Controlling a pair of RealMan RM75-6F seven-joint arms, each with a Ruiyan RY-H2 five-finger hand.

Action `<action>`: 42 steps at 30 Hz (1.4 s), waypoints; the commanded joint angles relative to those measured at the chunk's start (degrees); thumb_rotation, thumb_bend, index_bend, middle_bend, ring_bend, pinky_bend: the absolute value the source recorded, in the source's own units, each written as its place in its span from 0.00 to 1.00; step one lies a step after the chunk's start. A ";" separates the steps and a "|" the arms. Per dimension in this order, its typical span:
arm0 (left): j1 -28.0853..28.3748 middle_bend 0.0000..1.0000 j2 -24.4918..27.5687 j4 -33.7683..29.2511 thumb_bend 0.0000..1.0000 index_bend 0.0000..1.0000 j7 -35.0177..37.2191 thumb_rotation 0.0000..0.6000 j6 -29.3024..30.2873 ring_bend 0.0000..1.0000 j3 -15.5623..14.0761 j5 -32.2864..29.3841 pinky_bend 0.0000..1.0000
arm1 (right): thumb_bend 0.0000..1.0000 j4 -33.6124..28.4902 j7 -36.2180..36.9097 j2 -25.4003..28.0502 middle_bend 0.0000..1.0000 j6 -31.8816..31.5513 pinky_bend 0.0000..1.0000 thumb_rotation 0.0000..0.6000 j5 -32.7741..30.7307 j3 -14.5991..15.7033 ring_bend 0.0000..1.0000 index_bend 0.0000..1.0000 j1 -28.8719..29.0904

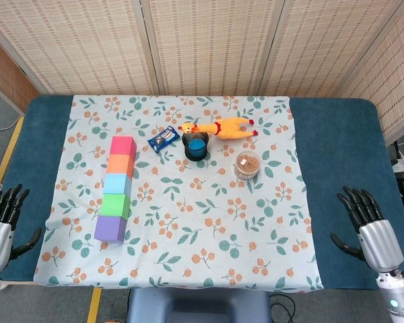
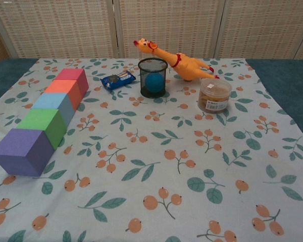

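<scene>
Left hand (image 1: 1, 225) low at the near left edge of the surface (image 1: 44, 134), palm turned inward, fingers (image 1: 7, 200) straight, spread and pointing away toward the far side, thumb jutting to the right; grasping nothing. Silver wrist below it, running off the bottom of the head view. Nearest to it: purple block (image 1: 111, 229), well apart, at the near end of a row lying on the floral cloth (image 1: 209, 222).

Right hand (image 1: 365, 225) mirrored at the near right edge, over the bare blue part of the surface, fingers (image 1: 357, 202) likewise extended and fanned, thumb sticking out to the left; released, holding nothing. Forearm angled down and out toward the lower right corner. Neither hand seen in the chest view.

Row of blocks running away from the robot, touching end to end: purple, green block (image 1: 115, 205), light blue block (image 1: 117, 183), orange block (image 1: 120, 165), pink block (image 1: 123, 146). Farther back near the cloth's middle: small blue snack packet (image 1: 163, 139), black mesh cup (image 1: 196, 145) with a blue ball (image 2: 153, 81) inside, yellow rubber chicken (image 1: 225, 128) lying just behind the cup, and a round clear tub (image 1: 247, 165) of brown contents to the right of the cup, nearest of these to the right hand but well apart from it.
</scene>
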State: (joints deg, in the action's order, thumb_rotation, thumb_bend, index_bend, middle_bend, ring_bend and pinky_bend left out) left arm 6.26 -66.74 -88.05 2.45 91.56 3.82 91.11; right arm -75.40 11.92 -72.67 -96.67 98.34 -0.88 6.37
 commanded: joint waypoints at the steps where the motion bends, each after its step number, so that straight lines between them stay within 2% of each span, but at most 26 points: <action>1: 0.15 0.00 -0.08 0.03 0.35 0.00 0.07 1.00 -0.34 0.00 -0.10 0.00 0.03 | 0.15 0.05 0.10 0.01 0.00 0.25 0.00 1.00 -0.12 -0.01 0.00 0.00 0.04; 6: 0.77 0.00 -0.83 -0.38 0.35 0.00 0.30 1.00 -1.46 0.00 -1.13 1.48 0.03 | 0.15 -0.29 0.27 0.13 0.00 0.05 0.00 1.00 -0.01 -0.03 0.00 0.00 -0.05; 9: 1.85 0.01 -1.06 -1.78 0.35 0.00 0.22 1.00 -3.92 0.00 -3.22 4.15 0.03 | 0.15 -0.25 0.27 0.18 0.00 0.17 0.00 1.00 0.00 -0.02 0.00 0.00 -0.03; 12: 3.92 0.05 -0.42 -5.26 0.35 0.00 -0.64 1.00 -7.68 0.01 -5.22 7.27 0.05 | 0.15 -0.50 0.73 0.26 0.00 0.45 0.00 1.00 0.24 0.23 0.00 0.00 0.06; 16: 7.46 0.14 -0.62 -7.70 0.36 0.00 -2.73 1.00 -12.37 0.07 -5.91 10.45 0.13 | 0.15 -0.92 0.51 0.71 0.00 -0.22 0.00 1.00 0.78 0.34 0.00 0.00 -0.15; 21: 12.60 0.15 -1.31 -10.41 0.36 0.00 -3.08 1.00 -20.91 0.09 -6.20 10.50 0.17 | 0.15 -1.42 0.49 1.22 0.00 -0.87 0.00 1.00 1.24 0.46 0.00 0.00 -0.42; 27: 16.82 0.15 -4.55 -11.44 0.36 0.00 -2.91 1.00 -27.35 0.09 -6.81 10.74 0.17 | 0.15 -1.62 0.12 1.30 0.00 -0.60 0.00 1.00 1.47 0.65 0.00 0.00 -0.41; 42: 19.95 0.14 -10.10 -8.07 0.36 0.00 -2.80 1.00 -33.79 0.12 -8.41 5.68 0.19 | 0.15 -1.60 0.64 1.43 0.00 -0.79 0.00 1.00 1.47 0.48 0.00 0.00 -0.46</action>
State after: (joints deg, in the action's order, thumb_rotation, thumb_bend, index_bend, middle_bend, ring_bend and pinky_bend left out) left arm 26.13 -76.57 -96.50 0.02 57.96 -4.45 97.18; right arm -76.95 12.55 -71.26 -97.40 99.78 -0.38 5.93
